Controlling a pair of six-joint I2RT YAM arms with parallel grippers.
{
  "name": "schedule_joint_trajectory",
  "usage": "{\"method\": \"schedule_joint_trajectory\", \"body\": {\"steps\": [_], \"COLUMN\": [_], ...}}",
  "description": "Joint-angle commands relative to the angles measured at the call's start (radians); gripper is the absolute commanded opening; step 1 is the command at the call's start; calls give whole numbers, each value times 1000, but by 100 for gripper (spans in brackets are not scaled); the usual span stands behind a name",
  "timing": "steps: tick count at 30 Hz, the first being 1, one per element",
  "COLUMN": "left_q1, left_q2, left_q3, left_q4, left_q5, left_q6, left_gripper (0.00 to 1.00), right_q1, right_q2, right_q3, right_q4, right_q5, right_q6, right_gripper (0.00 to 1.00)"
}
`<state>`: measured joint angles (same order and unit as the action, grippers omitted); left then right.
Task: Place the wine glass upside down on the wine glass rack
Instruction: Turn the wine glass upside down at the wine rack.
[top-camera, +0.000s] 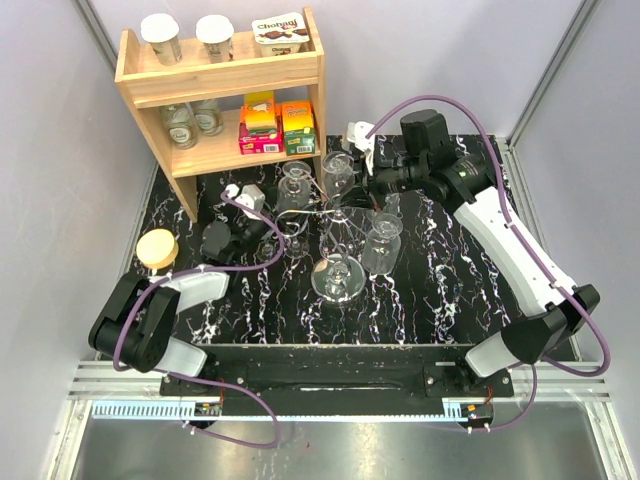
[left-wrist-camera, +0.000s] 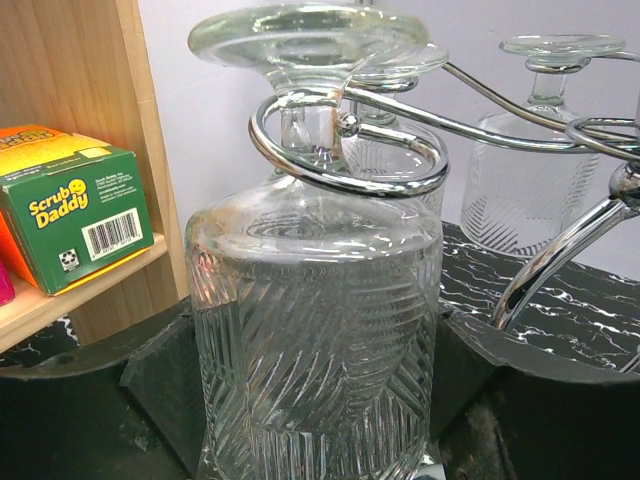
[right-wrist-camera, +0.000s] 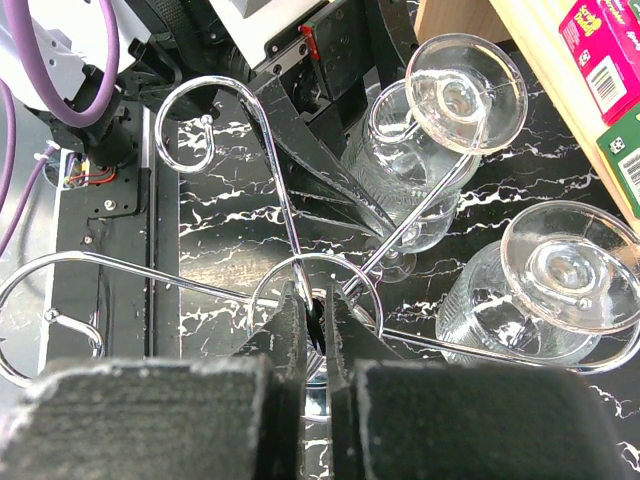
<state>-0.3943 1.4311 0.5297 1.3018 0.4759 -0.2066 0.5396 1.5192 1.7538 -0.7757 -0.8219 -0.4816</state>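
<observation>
A ribbed wine glass (left-wrist-camera: 315, 300) hangs upside down, its stem inside a curled scroll arm of the silver wire wine glass rack (left-wrist-camera: 350, 170) and its foot above the wire. My left gripper (left-wrist-camera: 315, 400) is shut on the bowl, with one black finger pressed against each side. From above, this glass (top-camera: 297, 243) is left of the rack's shiny disc base (top-camera: 337, 277). My right gripper (right-wrist-camera: 318, 310) is shut on the top of the rack's central post, inside the small wire ring. Two more inverted glasses (right-wrist-camera: 460, 85) (right-wrist-camera: 565, 265) hang on other arms.
A wooden shelf (top-camera: 220, 75) stands at the back left with jars and coloured boxes (top-camera: 280, 125); its Scrub Daddy box (left-wrist-camera: 75, 215) is close to the left of the held glass. A yellow-lidded jar (top-camera: 157, 248) stands by the left arm. Empty scroll arms (right-wrist-camera: 214, 80) reach toward the arms' bases.
</observation>
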Motion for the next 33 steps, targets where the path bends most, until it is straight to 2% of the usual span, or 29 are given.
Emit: {"method": "schedule_joint_trajectory", "body": {"steps": [1, 12, 23, 25, 33], "left_q1": [-5, -72, -123, -129, -136], "left_q2": [-23, -1, -61, -66, -58], "left_q3": [-20, -19, -94, -93, -88], "left_q4": [364, 366, 366, 366, 366], "left_q5": [-94, -232, -443, -454, -341], "left_q6": [13, 93, 222, 236, 262], "left_gripper": [0, 0, 0, 0, 0], "right_q1": [-7, -9, -17, -18, -18], "right_q2": [-68, -94, -94, -96, -108], "right_q3": [-27, -82, -79, -85, -102], "right_q4": [32, 55, 84, 85, 88], "right_q5": [64, 75, 110, 113, 113], "right_q6": [49, 58, 100, 100, 95], "right_gripper": [0, 0, 0, 0, 0]}}
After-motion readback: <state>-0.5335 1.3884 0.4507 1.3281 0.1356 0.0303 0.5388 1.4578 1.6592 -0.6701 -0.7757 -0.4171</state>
